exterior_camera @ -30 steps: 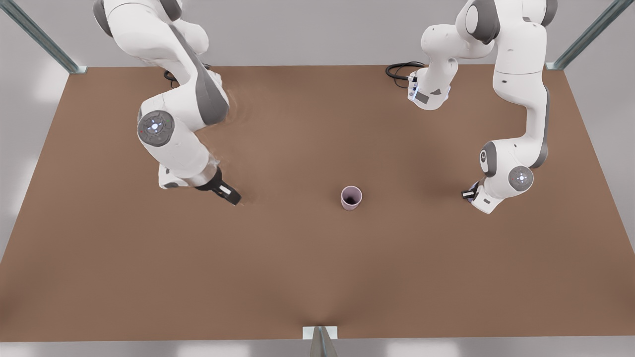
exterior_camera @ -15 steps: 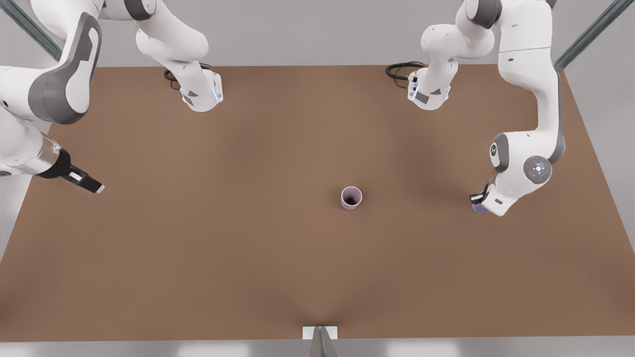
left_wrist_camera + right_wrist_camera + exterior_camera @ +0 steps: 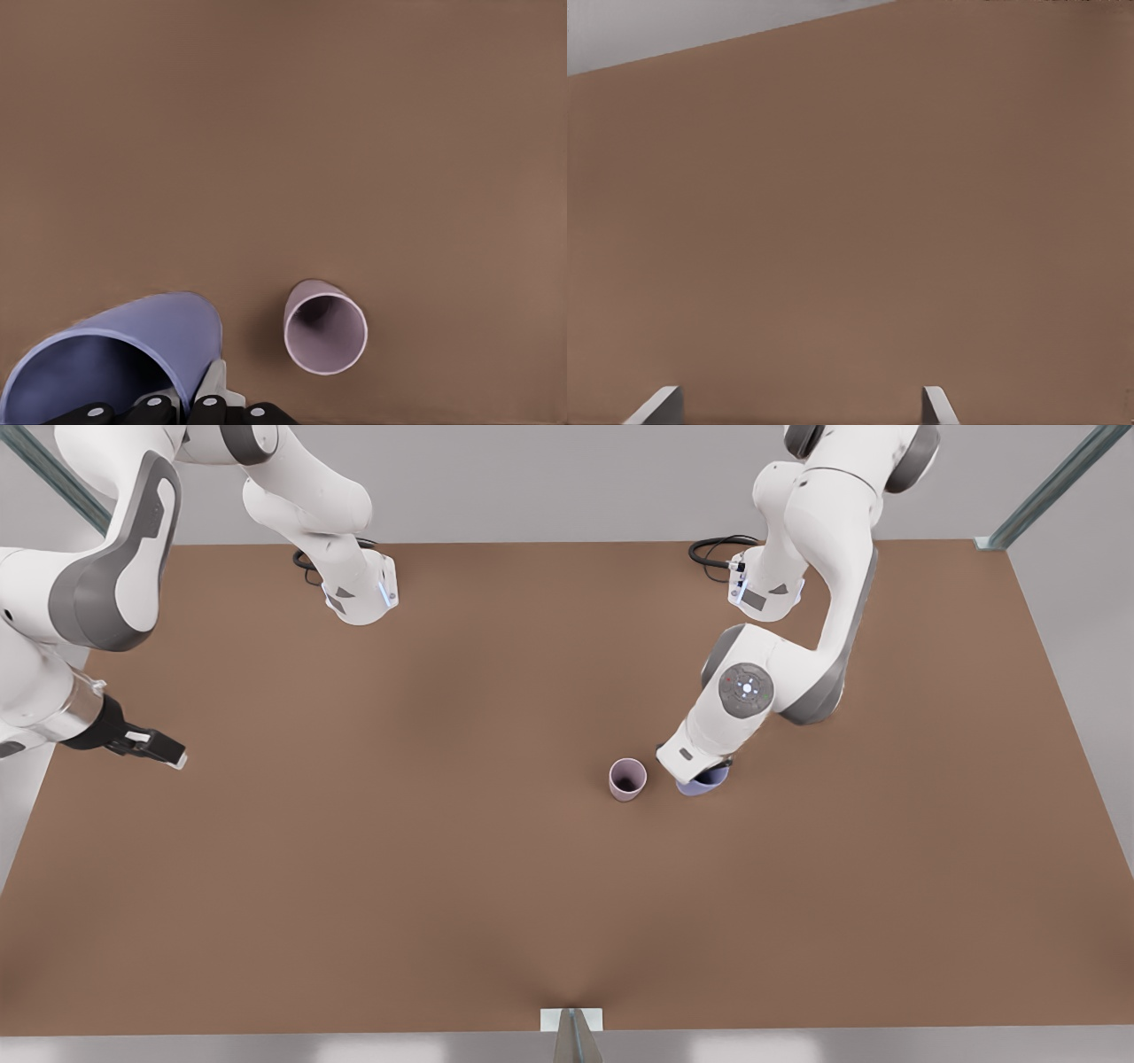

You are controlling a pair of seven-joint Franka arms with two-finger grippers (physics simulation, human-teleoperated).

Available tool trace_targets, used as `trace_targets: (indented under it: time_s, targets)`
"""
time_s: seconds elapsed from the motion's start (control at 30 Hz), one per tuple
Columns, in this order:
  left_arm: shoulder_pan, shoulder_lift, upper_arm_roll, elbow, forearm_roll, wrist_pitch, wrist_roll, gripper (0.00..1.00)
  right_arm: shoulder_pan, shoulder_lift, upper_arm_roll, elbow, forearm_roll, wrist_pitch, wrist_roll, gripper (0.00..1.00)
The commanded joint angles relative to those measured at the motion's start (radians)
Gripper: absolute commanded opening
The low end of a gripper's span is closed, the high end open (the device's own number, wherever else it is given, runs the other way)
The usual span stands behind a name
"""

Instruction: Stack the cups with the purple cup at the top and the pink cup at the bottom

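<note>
The pink cup [image 3: 627,779] stands upright near the table's middle, mouth open; it also shows in the left wrist view [image 3: 325,326]. The purple cup [image 3: 706,783] hangs just to the front view's right of it, apart from it and tilted. My left gripper [image 3: 699,769] is shut on the purple cup's [image 3: 115,354] rim wall, with one finger [image 3: 211,388] outside the wall. My right gripper [image 3: 165,752] waits over the table's edge at the front view's left. Its fingertips [image 3: 657,404] stand wide apart with nothing between them.
Both arm bases [image 3: 359,593] [image 3: 764,593] sit at the table's back edge with black cables [image 3: 713,549] beside them. A metal bracket [image 3: 572,1020] marks the middle of the near edge. Bare brown tabletop [image 3: 443,868] lies all around the pink cup.
My left gripper carried the purple cup from the front view's right side over to just beside the pink cup. My right arm swung from the middle-left out to the left edge, then stayed.
</note>
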Motion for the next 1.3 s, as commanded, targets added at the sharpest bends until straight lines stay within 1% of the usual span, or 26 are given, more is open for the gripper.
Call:
trace_targets:
  time_s: [0.0,0.13,0.27,0.43,0.7,1.27]
  targets:
    - [-0.028,0.009,-0.001,0.017,-0.023,-0.024,-0.551,0.21,0.003,-0.001,0.000,0.000,0.003,0.009,-0.203,1.00]
    - [-0.099,0.048,-0.001,0.083,-0.023,-0.015,-0.647,0.21,0.006,-0.001,0.000,0.000,-0.003,0.011,-0.203,1.00]
    - [-0.114,0.092,0.001,0.147,-0.019,-0.013,-0.687,0.21,0.006,-0.001,0.001,-0.001,-0.005,0.011,-0.203,1.00]
    - [-0.146,0.137,0.001,0.150,-0.014,0.041,-0.715,0.21,0.006,0.008,0.001,0.000,-0.003,0.022,-0.203,1.00]
    - [-0.147,0.174,0.005,0.147,-0.005,0.037,-0.713,0.21,0.006,0.011,0.001,0.000,0.000,0.031,-0.203,1.00]
    - [-0.147,0.193,0.013,0.139,0.003,0.039,-0.712,0.21,0.007,0.011,0.000,-0.001,0.009,0.045,-0.203,1.00]
